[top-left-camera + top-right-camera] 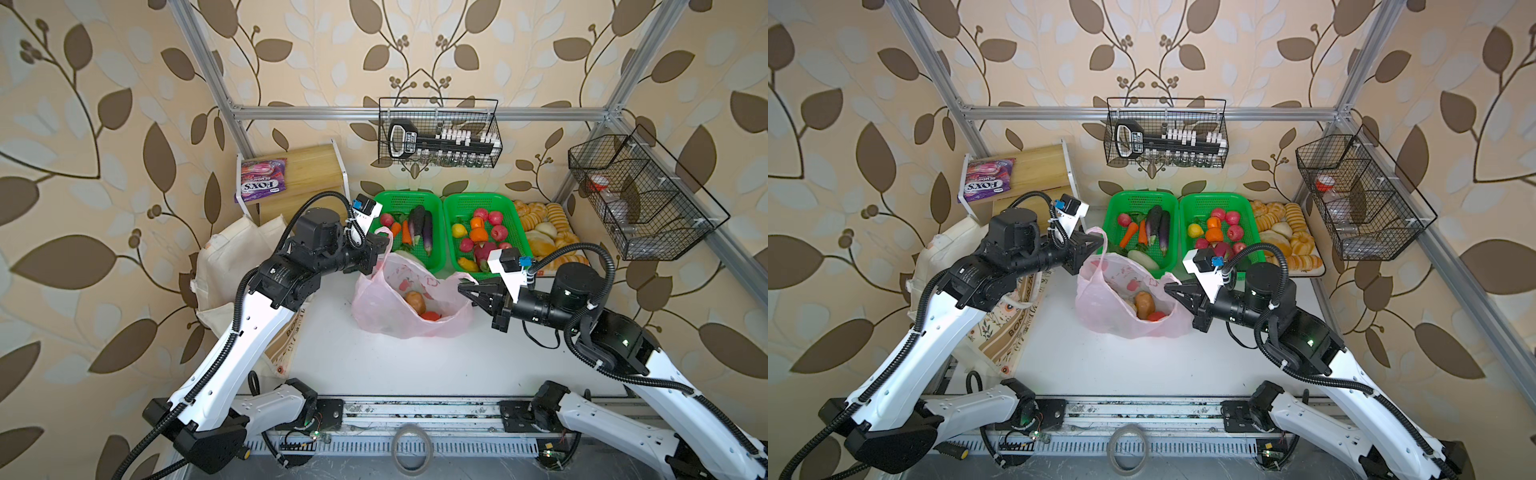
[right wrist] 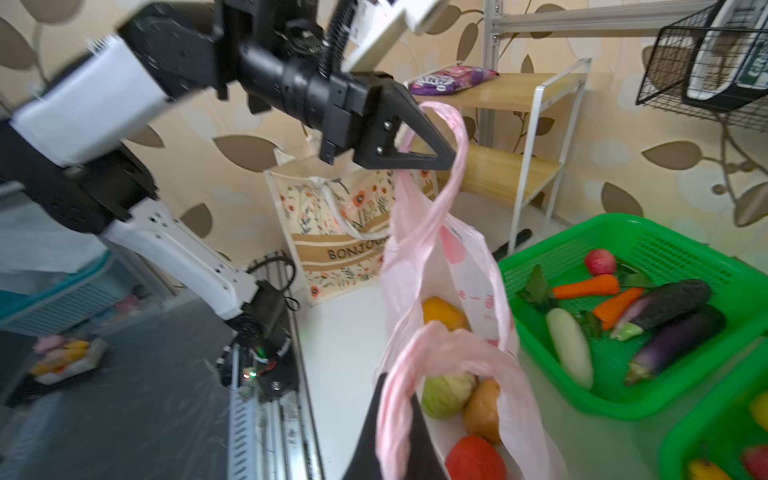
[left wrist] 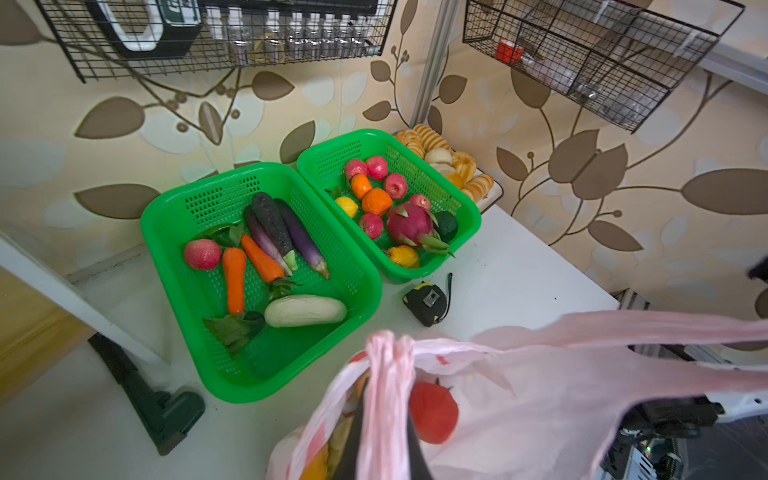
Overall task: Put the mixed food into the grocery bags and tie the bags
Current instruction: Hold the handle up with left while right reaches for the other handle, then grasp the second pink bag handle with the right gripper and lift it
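Jaws, left and right, clamped on pink bag (image 1: 371, 300) handles; cabbage (image 2: 445, 395) part-hidden.

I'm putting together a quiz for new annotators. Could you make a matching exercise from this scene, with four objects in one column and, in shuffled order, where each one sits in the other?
Objects
1. brown potato
2. FOX'S packet
3. dragon fruit
4. tape measure

Places
a. directly on the table
b. inside the pink bag
c. on the wooden shelf
d. in a green basket with other fruit

Pairs: 1-b, 2-c, 3-d, 4-a
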Tool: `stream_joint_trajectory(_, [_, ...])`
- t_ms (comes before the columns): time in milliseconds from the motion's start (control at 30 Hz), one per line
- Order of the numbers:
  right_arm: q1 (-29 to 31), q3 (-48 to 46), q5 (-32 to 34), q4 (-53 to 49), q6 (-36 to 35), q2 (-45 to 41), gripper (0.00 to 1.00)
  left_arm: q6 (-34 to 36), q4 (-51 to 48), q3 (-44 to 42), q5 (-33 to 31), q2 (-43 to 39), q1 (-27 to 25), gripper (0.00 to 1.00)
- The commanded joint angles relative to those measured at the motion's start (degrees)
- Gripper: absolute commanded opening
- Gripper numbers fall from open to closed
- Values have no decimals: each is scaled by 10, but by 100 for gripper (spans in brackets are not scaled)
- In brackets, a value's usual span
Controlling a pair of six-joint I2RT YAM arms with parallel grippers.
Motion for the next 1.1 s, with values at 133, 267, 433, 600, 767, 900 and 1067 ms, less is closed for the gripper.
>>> stream_joint_trajectory(133, [19,-8,49,74,174,-26,0,-32,9,49,-10,38,27,18])
stream_joint_trajectory(267, [18,-66,226,71,205,-24,0,-43,0,56,7,56,27,74])
stream_joint_trajectory(433, [15,-99,213,127,212,-32,0,-52,34,20,-33,7,27,94])
stream_joint_trajectory(600, [13,-90,197,114,183,-30,0,-70,93,-6,80,-26,27,91])
stream_joint_trajectory(767, [10,-90,183,127,161,-44,0,-88,156,-25,291,11,-17,85])
stream_joint_trajectory(900, [10,-92,151,136,122,-49,1,-70,131,0,259,47,-92,87])
stream_joint_trajectory(1067, [14,-106,133,125,53,-45,2,-212,241,7,270,78,-106,81])
